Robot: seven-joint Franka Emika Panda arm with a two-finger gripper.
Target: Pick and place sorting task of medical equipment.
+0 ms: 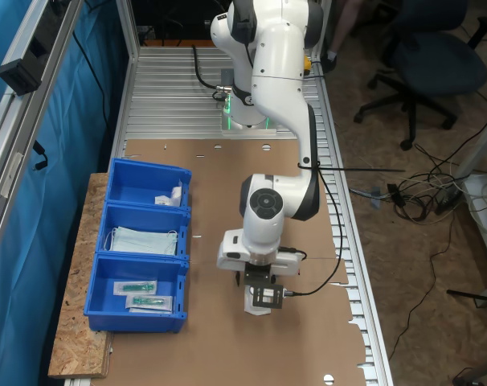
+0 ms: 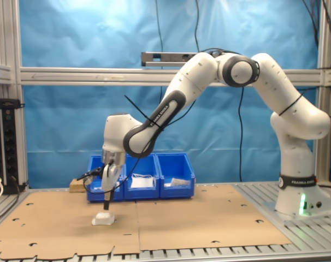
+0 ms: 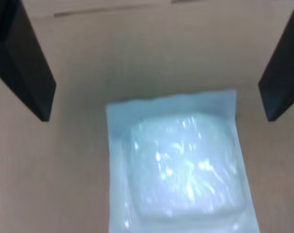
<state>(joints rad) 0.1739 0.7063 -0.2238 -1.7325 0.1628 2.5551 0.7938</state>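
Gauze packet (image 3: 178,167), square and white with a padded centre under shiny clear wrap, lies flat on the brown cardboard sheet (image 2: 209,221) that covers the bench (image 1: 171,96). In the second exterior view the packet (image 2: 104,219) sits directly under the claw (image 2: 107,206), whose dark fingertips hang just above it; whether they touch it cannot be told. In the first exterior view the claw (image 1: 258,291) points straight down and the packet (image 1: 255,306) peeks out beneath it as a pale edge. The wrist view shows the 2 black fingers (image 3: 25,73) spread wide, 1 on each side of the packet, with bare cardboard between each finger and the wrap, so the claw is open and holds nothing.

Well apart from the packet, at the first exterior view's left, 3 blue bins (image 1: 182,233) stand in a row on a chipboard slab (image 1: 75,338). One end bin holds white packets (image 1: 169,198), the middle 1 pale blue face masks (image 1: 143,240), and the other end bin long clear packets with green parts (image 1: 143,294).
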